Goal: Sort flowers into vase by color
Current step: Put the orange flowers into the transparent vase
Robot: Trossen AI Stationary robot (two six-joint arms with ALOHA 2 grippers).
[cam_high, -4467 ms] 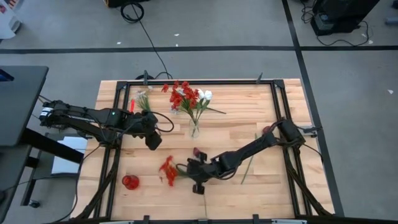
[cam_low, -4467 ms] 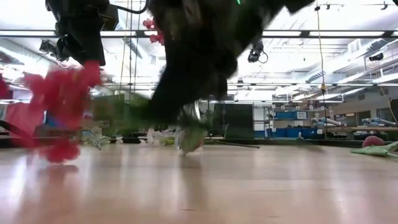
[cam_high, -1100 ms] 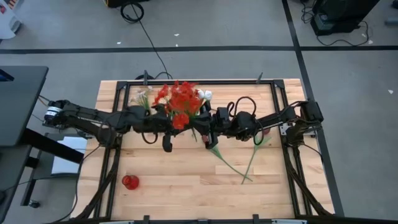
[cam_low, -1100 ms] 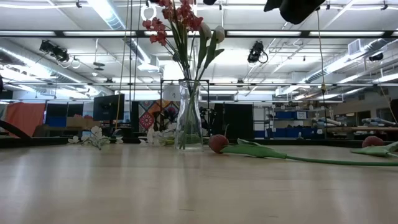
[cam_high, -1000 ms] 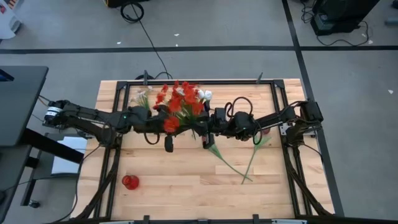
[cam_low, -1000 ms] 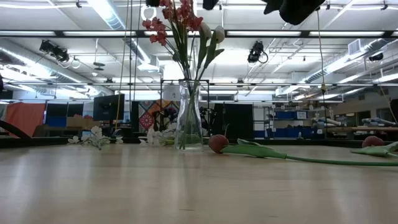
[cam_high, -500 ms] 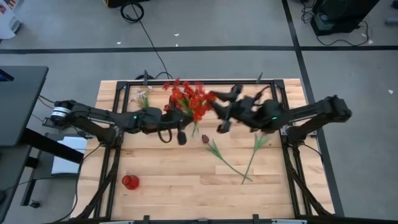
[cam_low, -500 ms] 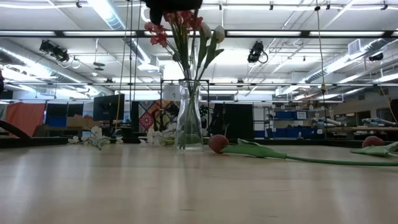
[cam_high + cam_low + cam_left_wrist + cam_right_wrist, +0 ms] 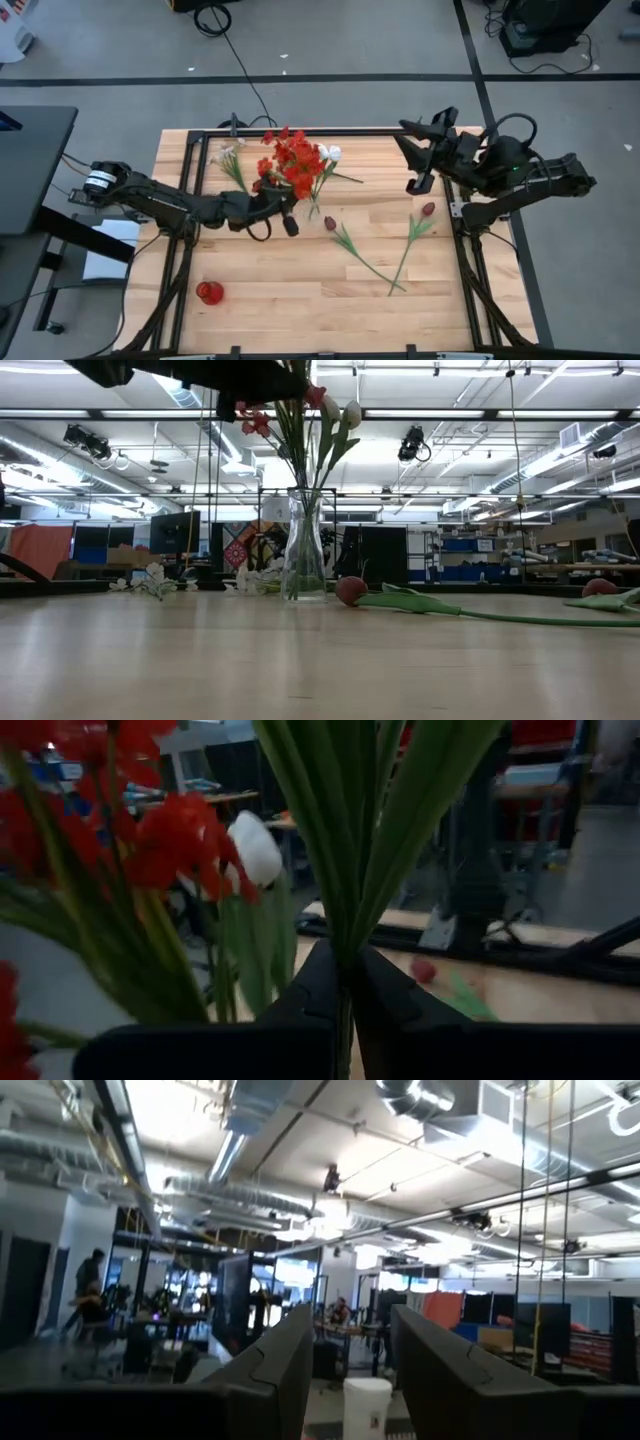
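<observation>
The left gripper was clamped on a green stem of a bright red artificial flower cluster, upright, directly over the clear glass vase. The right gripper, empty and parted, hung farther off.

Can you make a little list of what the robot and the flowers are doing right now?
left pincer: shut on a green stem, beside the red flowers
right pincer: open, empty, lifted over the table's right back corner
vase: upright, holds red flowers and a white tulip
dark red tulips: two lying on the table, one near the middle, one to the right
</observation>
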